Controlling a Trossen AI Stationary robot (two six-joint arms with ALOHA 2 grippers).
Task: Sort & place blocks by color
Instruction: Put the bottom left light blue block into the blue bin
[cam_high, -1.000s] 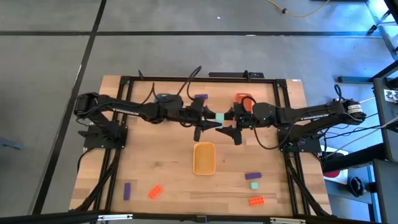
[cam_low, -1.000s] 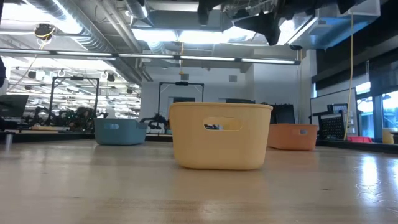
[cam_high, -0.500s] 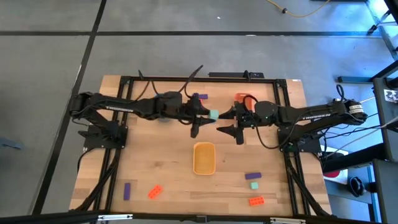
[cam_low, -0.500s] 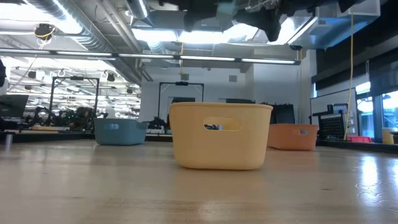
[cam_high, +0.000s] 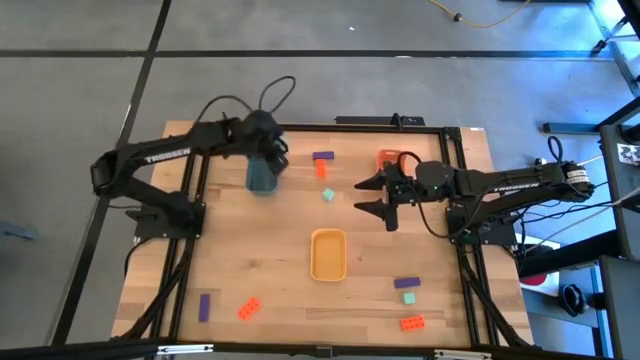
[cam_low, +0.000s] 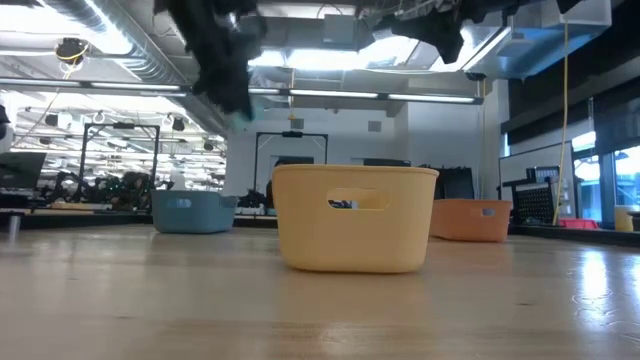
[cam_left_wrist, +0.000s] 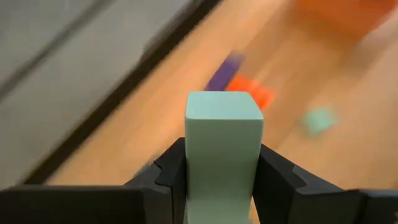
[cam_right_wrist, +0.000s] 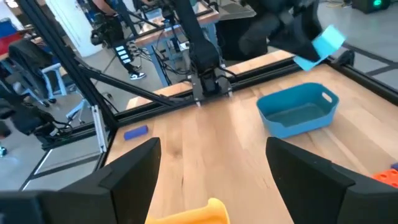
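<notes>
My left gripper (cam_high: 268, 158) is shut on a mint-green block (cam_left_wrist: 224, 143) above the blue tray (cam_high: 262, 178); it also shows in the right wrist view (cam_right_wrist: 314, 46). My right gripper (cam_high: 374, 196) is open and empty at mid-table, beside the orange tray (cam_high: 392, 158). On the table lie a purple block (cam_high: 323, 157), an orange-red block (cam_high: 321, 169) and a mint-green block (cam_high: 327, 195) at the far middle. A purple block (cam_high: 406, 284), a mint-green block (cam_high: 408, 297) and an orange-red block (cam_high: 411, 322) lie near right. A purple block (cam_high: 204, 306) and an orange-red block (cam_high: 249, 309) lie near left. My left gripper pinches the mint-green block by two opposite sides (cam_left_wrist: 191, 158) between its two fingers. The block's free end (cam_left_wrist: 224, 106) sticks out past the fingertips. The gripper slants downward, and the block is lifted clear above the blue tray.
The yellow tray (cam_high: 328, 254) stands at the table's middle, toward the near side. A black frame (cam_high: 300, 128) runs round the table's edges. My right arm lies partly over the orange tray.
My left gripper has swung from the table's middle toward the far left and now stands over the blue tray, still shut on the mint-green block, which has gone with it. My right gripper has stayed open at about the same place.
</notes>
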